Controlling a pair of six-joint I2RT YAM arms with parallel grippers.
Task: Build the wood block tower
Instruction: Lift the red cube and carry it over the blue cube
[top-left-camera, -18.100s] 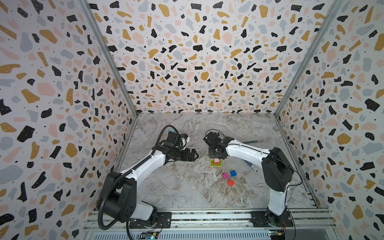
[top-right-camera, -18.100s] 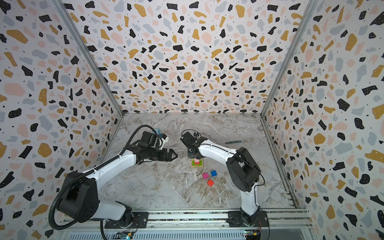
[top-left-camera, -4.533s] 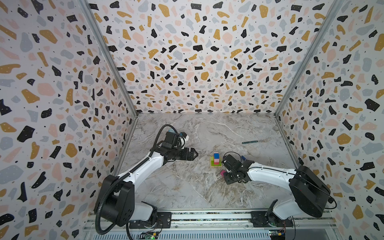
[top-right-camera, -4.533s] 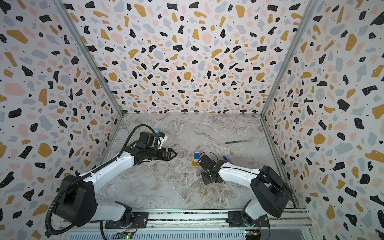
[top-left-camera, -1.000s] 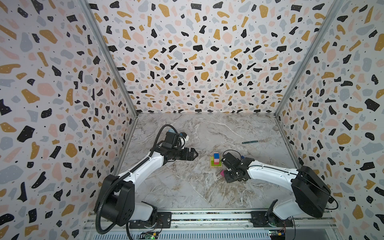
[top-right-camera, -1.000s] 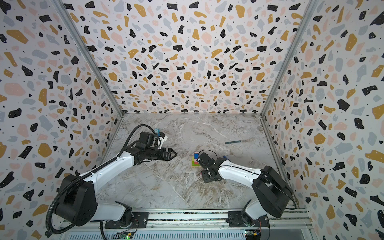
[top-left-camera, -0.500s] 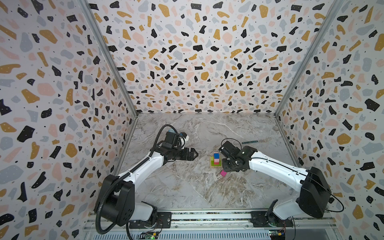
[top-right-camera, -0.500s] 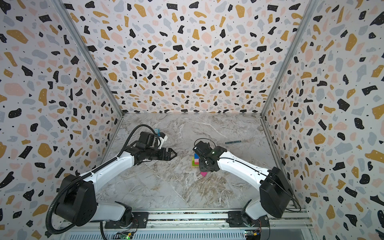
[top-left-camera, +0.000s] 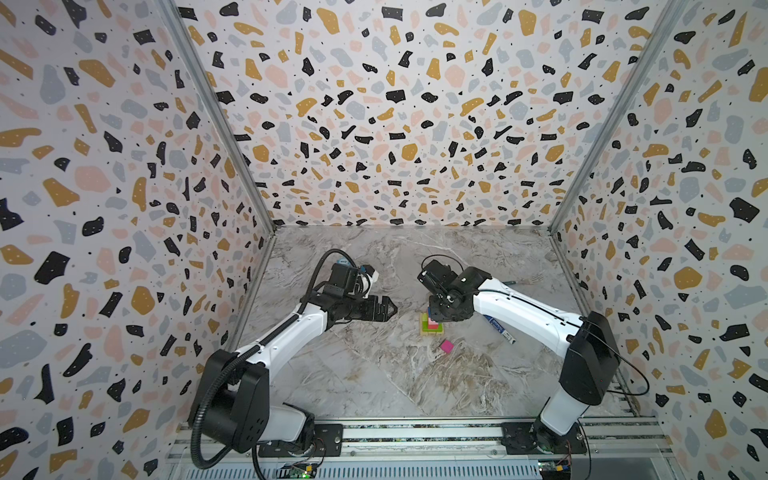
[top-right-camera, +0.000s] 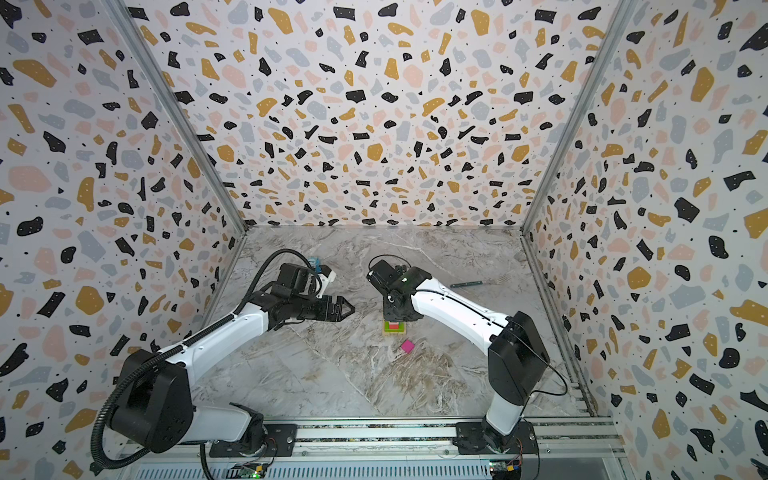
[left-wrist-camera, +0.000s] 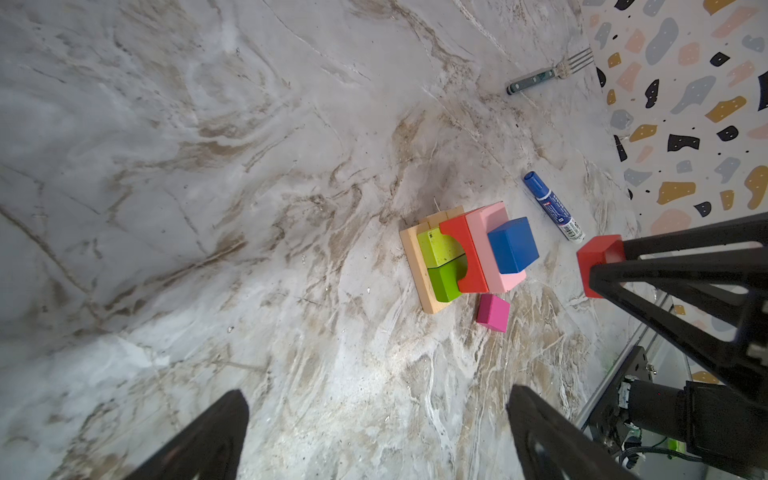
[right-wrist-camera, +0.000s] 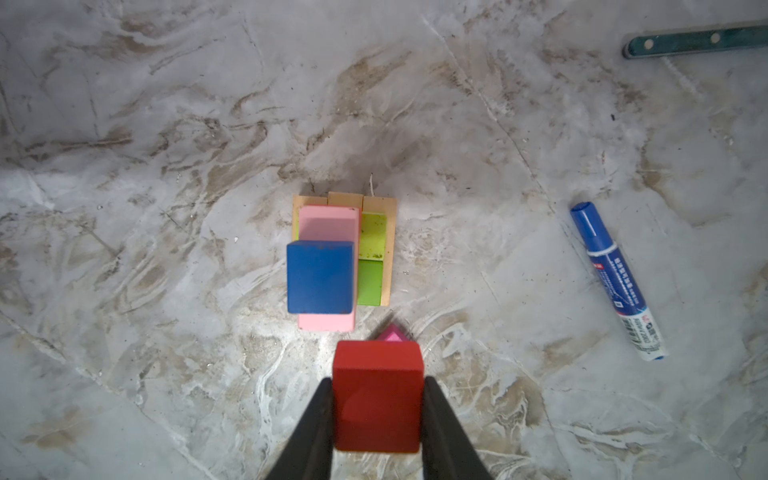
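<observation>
The tower (top-left-camera: 431, 328) (top-right-camera: 393, 329) stands mid-table: a tan base (left-wrist-camera: 419, 270), two green blocks (left-wrist-camera: 440, 253), a red arch (left-wrist-camera: 465, 257) under a pink oblong (left-wrist-camera: 490, 216), and a blue cube (left-wrist-camera: 513, 245) (right-wrist-camera: 322, 276) on top. My right gripper (right-wrist-camera: 377, 382) (left-wrist-camera: 606, 259) is shut on a red cube (right-wrist-camera: 377, 401) (left-wrist-camera: 598, 266), held in the air close by the tower. A magenta cube (top-left-camera: 446, 345) (top-right-camera: 407, 345) (left-wrist-camera: 493, 312) lies on the table just in front of the tower, half hidden by the red cube in the right wrist view. My left gripper (top-left-camera: 390, 309) (left-wrist-camera: 376, 395) hovers open and empty to the tower's left.
A blue-capped marker (left-wrist-camera: 555, 205) (right-wrist-camera: 615, 278) lies right of the tower, under my right arm. A fork (top-right-camera: 467, 284) (left-wrist-camera: 548, 72) lies farther back near the right wall. Patterned walls close in three sides, and a metal rail (top-left-camera: 415, 432) runs along the front.
My right gripper has lifted the red cube from the table in front of the tower and carried it back and up, close to the tower. The left arm has not moved.
</observation>
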